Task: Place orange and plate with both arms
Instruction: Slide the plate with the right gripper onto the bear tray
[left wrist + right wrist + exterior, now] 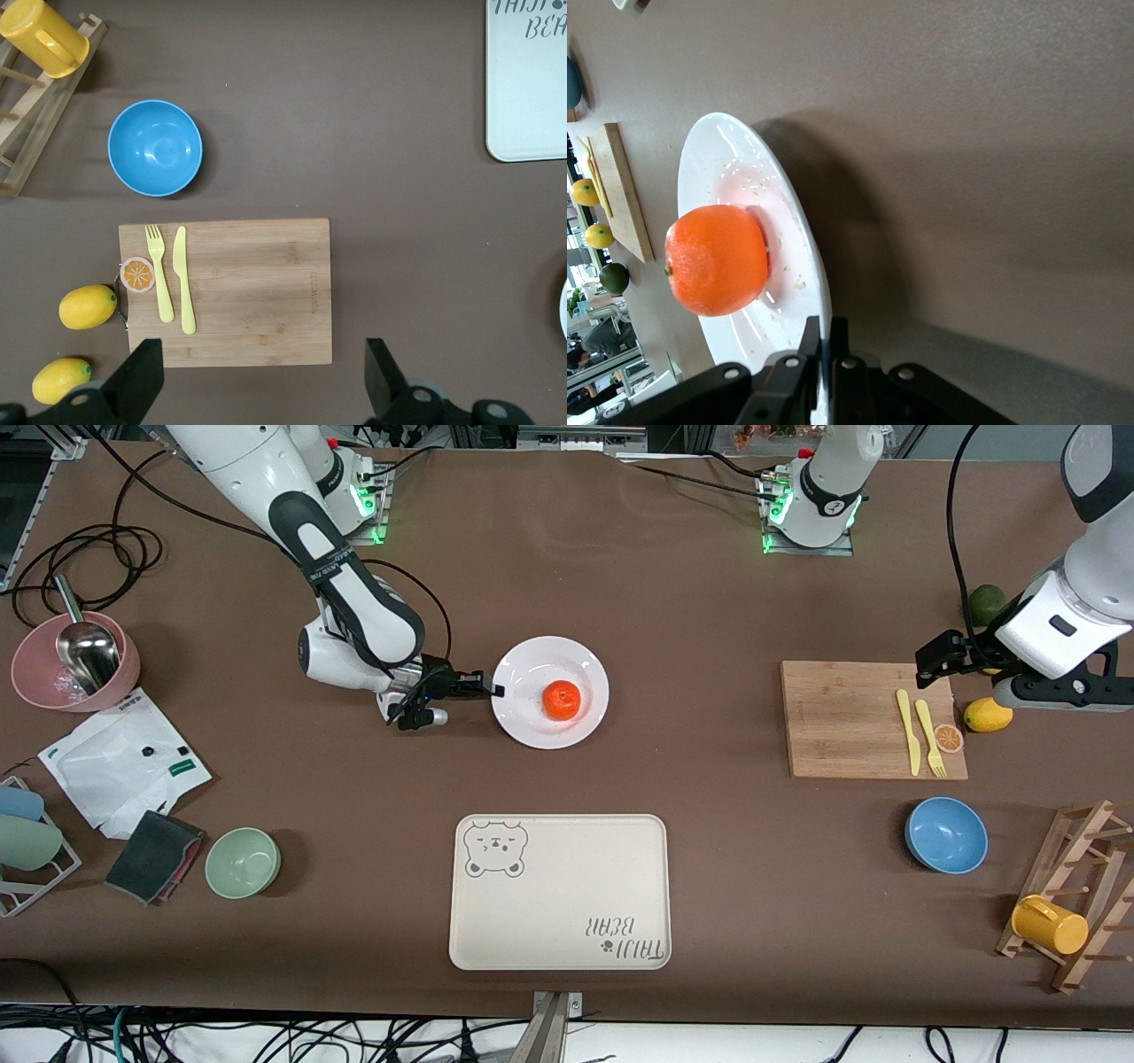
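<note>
The white plate sits mid-table, farther from the front camera than the bear tray. The orange rests on it, near its centre. My right gripper is shut on the plate's rim at the side toward the right arm's end. In the right wrist view the fingers pinch the rim of the plate, with the orange just past them. I cannot tell if the plate is lifted. My left gripper is open and empty over the cutting board's edge; it also shows in the left wrist view.
The beige bear tray lies nearest the front camera. A cutting board holds a yellow knife, a fork and an orange slice; a lemon lies beside it. Also in view: a blue bowl, a green bowl, a pink bowl, and a mug rack.
</note>
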{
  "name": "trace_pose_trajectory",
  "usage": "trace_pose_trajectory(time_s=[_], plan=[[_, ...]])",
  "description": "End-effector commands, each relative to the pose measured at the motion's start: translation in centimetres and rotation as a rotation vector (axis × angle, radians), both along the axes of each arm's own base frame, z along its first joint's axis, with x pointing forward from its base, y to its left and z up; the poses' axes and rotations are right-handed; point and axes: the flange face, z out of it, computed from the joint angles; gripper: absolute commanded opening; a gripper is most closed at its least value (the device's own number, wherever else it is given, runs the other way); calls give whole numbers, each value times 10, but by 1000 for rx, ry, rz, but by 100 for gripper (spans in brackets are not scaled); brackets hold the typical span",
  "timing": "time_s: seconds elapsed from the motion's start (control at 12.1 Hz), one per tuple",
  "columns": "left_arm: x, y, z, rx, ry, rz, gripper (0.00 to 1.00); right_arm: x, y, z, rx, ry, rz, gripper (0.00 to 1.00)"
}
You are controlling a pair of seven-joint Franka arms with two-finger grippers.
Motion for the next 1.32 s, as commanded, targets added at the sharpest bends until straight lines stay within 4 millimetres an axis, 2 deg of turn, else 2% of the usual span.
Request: trace_pose_trajectory(time_s=[0.0,0.17,0.33,0.5,0.66,0.83,0.99,1.16,1.24], plan=[[-1,0,4,-33,12,-41,100,-5,-2,-9,-16,-1,-13,0],[0,-5,9,-30,2,-49,100,2,-2,-2,-10,-5,-31,0],[2,5,8,-33,2,-30,100,25,5,17,15,-8,-81,0],[2,8,10,-33,0,-24,100,62,14,47,48,-39,-134,0],[0,6,9,-33,12,-27,100,100,10,62,82,-83,-161,0],[-1,9,14,-31,17,-24,100,133,14,76,122,-129,-182,0],[1,7,19,-32,6,-21,100,170,17,69,154,-161,-211,0],[1,5,19,-33,6,-24,100,200,21,54,141,-158,-220,0],[1,4,19,-33,6,-24,100,217,20,57,117,-150,-233,0]])
